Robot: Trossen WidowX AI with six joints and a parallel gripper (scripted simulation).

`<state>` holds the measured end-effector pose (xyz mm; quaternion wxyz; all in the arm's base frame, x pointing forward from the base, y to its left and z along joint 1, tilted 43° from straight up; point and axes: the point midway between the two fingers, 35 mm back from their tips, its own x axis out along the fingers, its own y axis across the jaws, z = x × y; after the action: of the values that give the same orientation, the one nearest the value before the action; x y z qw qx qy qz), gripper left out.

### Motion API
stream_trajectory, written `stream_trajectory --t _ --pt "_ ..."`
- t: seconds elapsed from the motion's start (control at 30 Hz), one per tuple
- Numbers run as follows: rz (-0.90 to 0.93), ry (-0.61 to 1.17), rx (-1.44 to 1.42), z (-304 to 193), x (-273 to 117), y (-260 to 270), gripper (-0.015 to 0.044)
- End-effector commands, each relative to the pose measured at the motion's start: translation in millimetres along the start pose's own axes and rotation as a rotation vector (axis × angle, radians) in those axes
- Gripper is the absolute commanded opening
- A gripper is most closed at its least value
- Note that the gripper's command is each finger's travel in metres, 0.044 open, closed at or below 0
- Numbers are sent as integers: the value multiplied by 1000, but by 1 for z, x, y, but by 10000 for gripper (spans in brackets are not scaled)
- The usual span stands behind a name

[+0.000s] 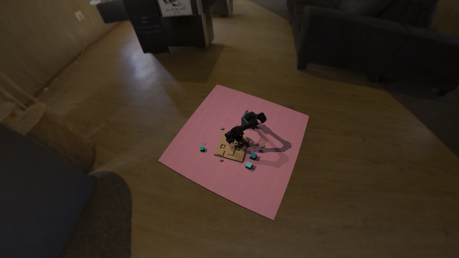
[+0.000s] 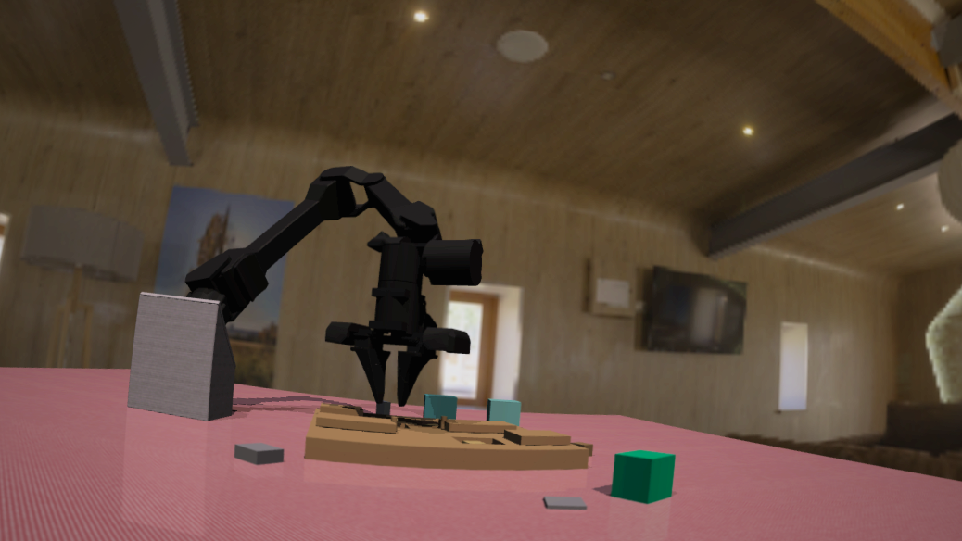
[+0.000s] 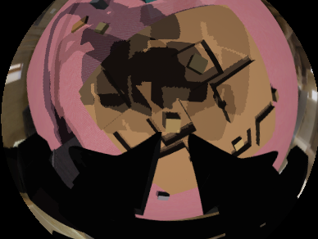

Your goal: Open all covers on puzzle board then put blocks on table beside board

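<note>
Pink mat (image 1: 199,128) (image 2: 100,491) (image 3: 43,98) on a wood floor (image 1: 154,192) — dark sofa (image 1: 346,47) far right — hand (image 2: 392,403) (image 3: 174,136) over the board (image 1: 231,156) (image 2: 444,459) (image 3: 233,33), fingers part-way apart

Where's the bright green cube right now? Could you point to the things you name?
The green cube (image 1: 202,149) (image 2: 642,476) sits on the pink surface beside the wooden board, close to a thin grey tile (image 1: 204,143) (image 2: 564,502).

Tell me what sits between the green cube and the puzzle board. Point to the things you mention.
In the exterior view, a thin grey plate (image 1: 204,143) (image 2: 564,502) lies nearest that stretch, toward the camera from the green cube (image 1: 202,149) (image 2: 642,476); directly between cube and puzzle board (image 1: 232,157) (image 2: 444,454), only pink surface shows.
</note>
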<state>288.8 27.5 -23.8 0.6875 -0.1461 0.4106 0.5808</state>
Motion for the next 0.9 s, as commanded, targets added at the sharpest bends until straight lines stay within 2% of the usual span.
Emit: stream_trajectory --t 0.0,0.87 --pt "3 -2 5 0 2 1 144" --pt "3 -3 5 0 14 1 144"
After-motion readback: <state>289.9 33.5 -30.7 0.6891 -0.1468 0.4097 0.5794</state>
